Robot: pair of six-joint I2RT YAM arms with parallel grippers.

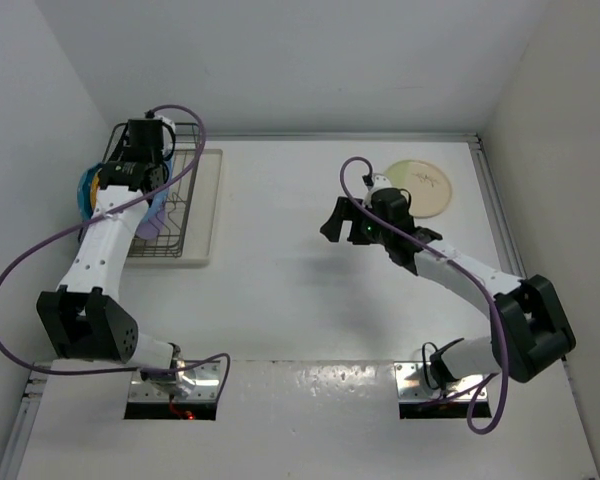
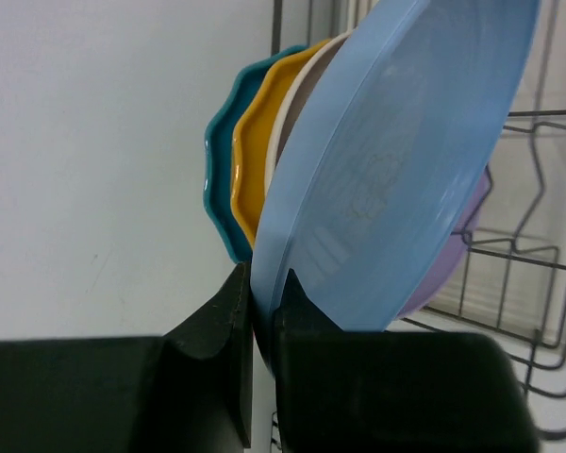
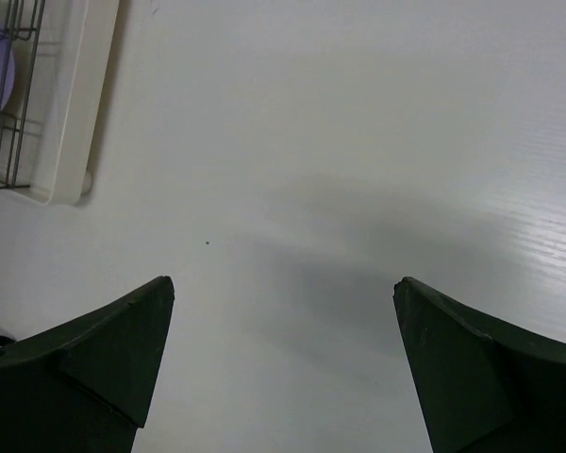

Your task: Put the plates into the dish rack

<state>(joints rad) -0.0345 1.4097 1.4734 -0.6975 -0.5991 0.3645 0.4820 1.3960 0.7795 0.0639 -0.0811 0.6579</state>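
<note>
Black fingers (image 2: 217,330) of the left pincer (image 2: 264,302) fill the bottom of the left wrist view, pressed together on the lower rim of the light blue plate (image 2: 396,160). That plate stands on edge and tilts toward the upper right of the frame. Whether its rim sits between tines cannot be told.

Largest in the top view is the white desk (image 1: 280,300), which takes up most of the frame. At its upper left sits the dish rack (image 1: 185,200), a dark wire basket, on a cream drip tray (image 1: 210,200) whose edge shows along the rack's right side. The left arm reaches up from the lower left, and its wrist hangs over the rack.

Four other plates stand on edge by the blue one in the left wrist view. The lavender plate (image 2: 453,255) lies behind it at right, against the rack's wires. To the left come the plain cream plate (image 2: 288,123), the orange scalloped plate (image 2: 255,142) and the teal scalloped plate (image 2: 222,160), each peeping out past the next.

One plate lies flat on the desk at the upper right of the top view: the cream-and-pale-green plate (image 1: 418,187), well apart from the rack.

Just below and to the left of that plate hangs the right pincer (image 3: 283,280), spread wide above bare desk and gripping nothing.
</note>
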